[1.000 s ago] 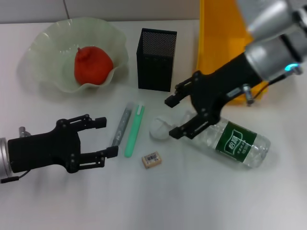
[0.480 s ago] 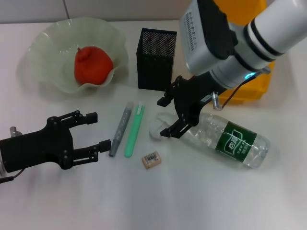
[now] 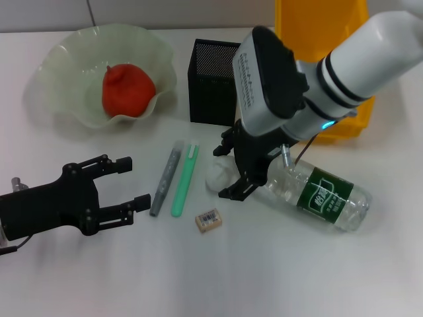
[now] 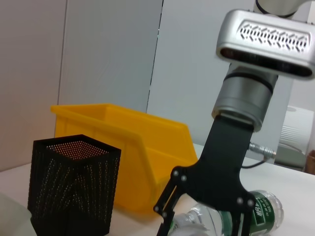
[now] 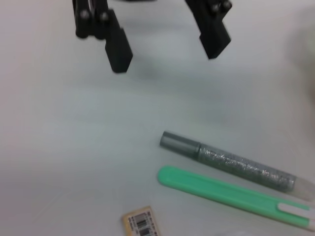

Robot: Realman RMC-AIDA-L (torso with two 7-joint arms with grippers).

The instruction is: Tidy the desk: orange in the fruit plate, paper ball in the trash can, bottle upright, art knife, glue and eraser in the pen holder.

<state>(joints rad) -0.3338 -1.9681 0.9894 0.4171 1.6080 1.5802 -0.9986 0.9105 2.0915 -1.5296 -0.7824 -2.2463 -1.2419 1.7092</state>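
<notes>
Head view: trash can (image 3: 344, 66) at rear right, orange (image 3: 127, 89) already in fruit plate (image 3: 66, 59). Right gripper (image 3: 232, 172) spread around paper ball (image 3: 218, 175), beside lying bottle (image 3: 317, 195). Left gripper (image 3: 125, 185) spread, idle. Step: paper ball pickup; next, close and carry to can.

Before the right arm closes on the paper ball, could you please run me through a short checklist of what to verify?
1. Right gripper open, fingers either side of the paper ball: ok.
2. Fingers low enough to grip it: cannot tell.
3. Bottle lying close beside the ball, may get nudged: not ok.
4. Eraser clear of the right gripper: ok.
5. Left gripper open and parked apart, near the grey stick: ok.
6. Trash can open behind the right arm: ok.
</notes>
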